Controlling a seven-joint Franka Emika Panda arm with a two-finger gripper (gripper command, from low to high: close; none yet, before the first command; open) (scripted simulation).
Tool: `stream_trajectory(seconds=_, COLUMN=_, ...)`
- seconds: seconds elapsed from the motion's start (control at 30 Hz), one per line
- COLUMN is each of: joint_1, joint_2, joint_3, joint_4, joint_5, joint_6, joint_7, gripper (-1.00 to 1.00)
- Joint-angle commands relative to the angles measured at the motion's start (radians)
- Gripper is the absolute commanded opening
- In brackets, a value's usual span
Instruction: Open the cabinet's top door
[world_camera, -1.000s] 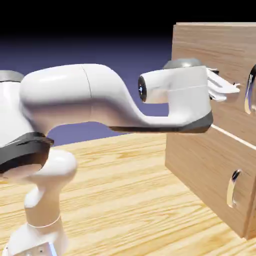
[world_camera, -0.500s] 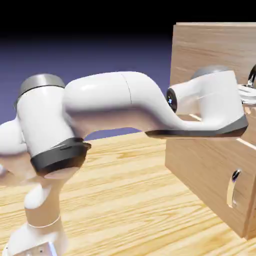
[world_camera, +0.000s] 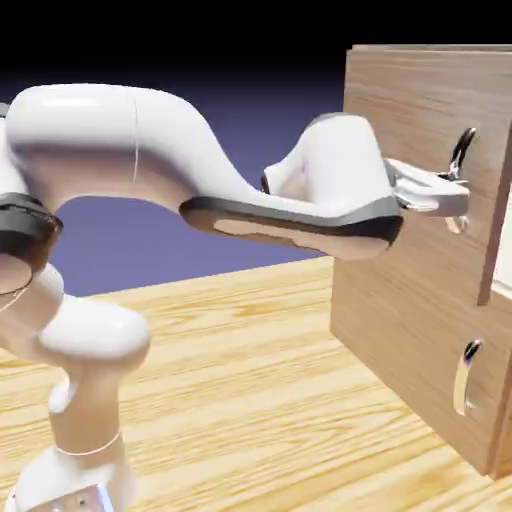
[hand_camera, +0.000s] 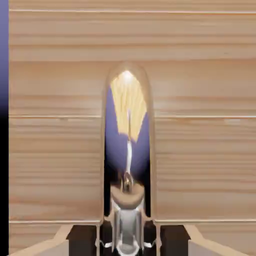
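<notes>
Light-brown wood-grain filled the hand view behind the curved silver handle (world_camera: 463, 150), which ran up the middle, its lower part between the fingertips (hand_camera: 82, 240). The gripper (world_camera: 463, 198) was clenched on that handle; its exact contact was hard to make out among reflections at the hand view's bottom edge. In the exterior view, the fingers hid the handle's middle, leaving parts above and below visible.

The top door (world_camera: 400, 90) of the cabinet (world_camera: 498, 400) stood ajar, on the exterior view's right, its lower corner out from the body and a pale strip (world_camera: 505, 255) showing beyond its edge. The picture's edge cut off the rest of the cabinet. Below, the lower panel (world_camera: 390, 330) carried its own silver handle. The arm's (world_camera: 130, 140) upper links ran out of frame at the exterior view's left.
</notes>
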Motion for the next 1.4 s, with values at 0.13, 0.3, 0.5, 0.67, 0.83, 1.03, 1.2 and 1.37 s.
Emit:
stream_trajectory(seconds=0.13, joint_1=-0.181, joint_2=-0.002, joint_3=0.151, joint_4=-0.089, joint_5=0.063, joint_6=-0.028, joint_7=-0.001, gripper=-1.00)
stream_trajectory(seconds=0.3, joint_1=-0.362, joint_2=-0.054, joint_3=0.307, joint_4=-0.206, joint_5=0.205, joint_6=-0.068, joint_7=-0.087, gripper=-1.00)
stream_trajectory(seconds=0.5, joint_1=-0.580, joint_2=-0.159, joint_3=0.508, joint_4=-0.359, joint_5=0.417, joint_6=-0.115, joint_7=-0.209, gripper=-1.00)
stream_trajectory(seconds=0.67, joint_1=-0.743, joint_2=-0.278, joint_3=0.675, joint_4=-0.484, joint_5=0.634, joint_6=-0.143, joint_7=-0.326, gripper=-1.00)
stream_trajectory(seconds=0.83, joint_1=-0.855, joint_2=-0.398, joint_3=0.809, joint_4=-0.582, joint_5=0.851, joint_6=-0.161, joint_7=-0.448, gripper=-1.00)
stream_trajectory(seconds=1.03, joint_1=-0.912, joint_2=-0.539, joint_3=0.928, joint_4=-0.675, joint_5=1.112, joint_6=-0.205, joint_7=-0.612, gripper=-1.00)
stream_trajectory(seconds=1.2, joint_1=-0.893, joint_2=-0.654, joint_3=1.020, joint_4=-0.739, joint_5=1.329, joint_6=-0.296, joint_7=-0.751, gripper=-1.00)
stream_trajectory(seconds=1.37, joint_1=-0.826, joint_2=-0.759, joint_3=1.144, joint_4=-0.781, joint_5=1.547, joint_6=-0.448, joint_7=-0.863, gripper=-1.00)
